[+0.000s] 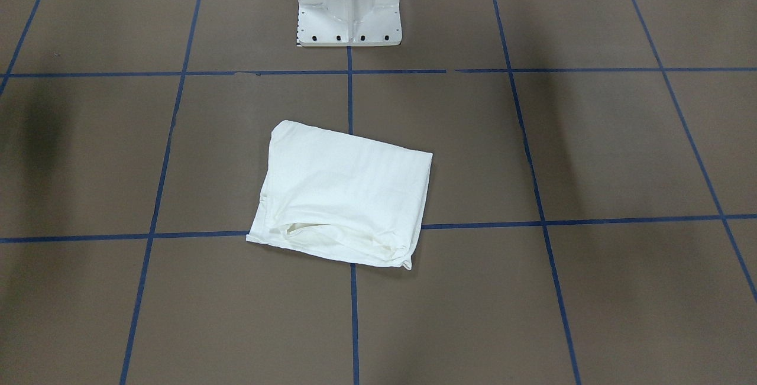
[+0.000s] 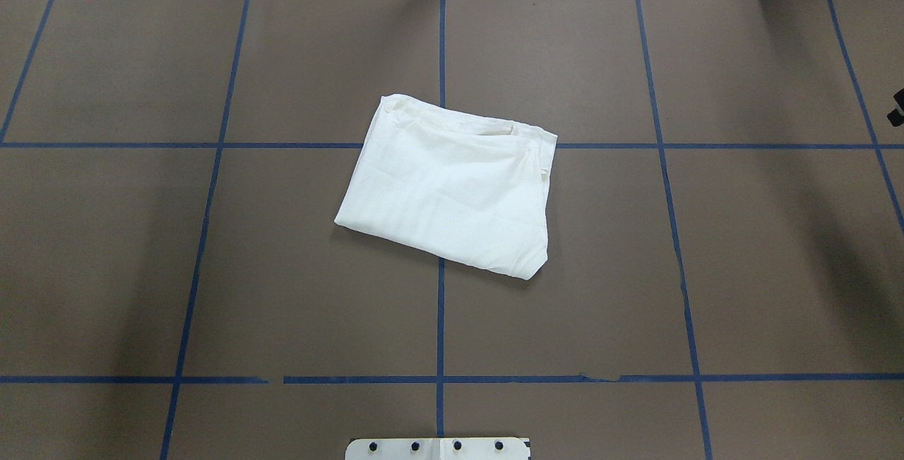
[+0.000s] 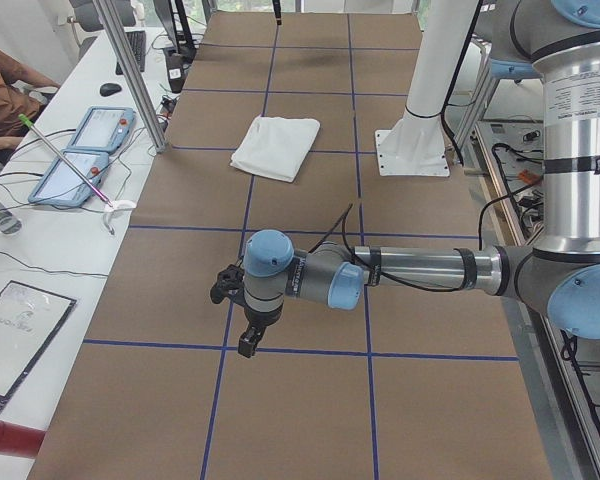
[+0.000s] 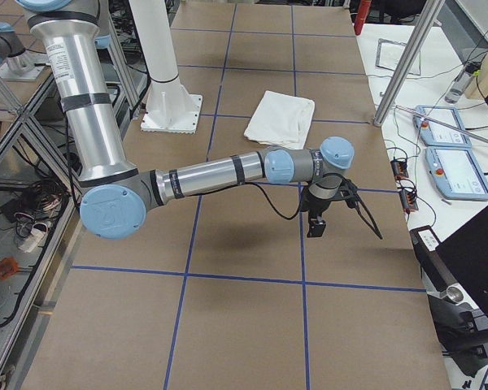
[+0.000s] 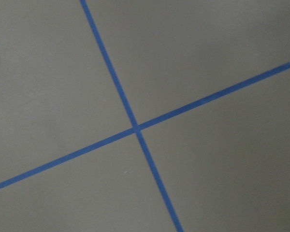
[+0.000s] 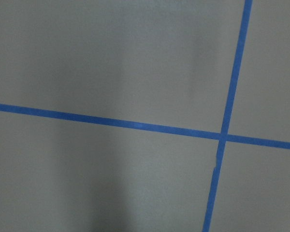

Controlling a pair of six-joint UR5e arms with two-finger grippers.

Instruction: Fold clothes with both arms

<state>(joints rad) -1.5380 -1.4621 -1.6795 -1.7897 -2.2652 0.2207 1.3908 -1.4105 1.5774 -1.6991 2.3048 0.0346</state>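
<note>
The clothes, one white shirt [image 1: 343, 196] [image 2: 452, 191], lie folded into a rough rectangle near the table's middle, with no print showing. The shirt is also seen in the side views [image 3: 277, 146] [image 4: 285, 118]. My left gripper [image 3: 248, 335] hangs over bare table far from the shirt, toward the table's left end. My right gripper [image 4: 315, 227] hangs likewise toward the right end. Both show clearly only in the side views, so I cannot tell whether they are open or shut. Each wrist view holds only brown table and crossing blue tape.
The white pedestal base [image 1: 349, 12] [image 2: 438, 448] stands at the robot's edge of the table. Blue tape lines [image 2: 441, 304] grid the brown surface. Control tablets [image 3: 80, 150] [image 4: 455, 154] and metal posts [image 3: 130, 70] line the operators' bench, where a person's sleeve [image 3: 5, 90] shows.
</note>
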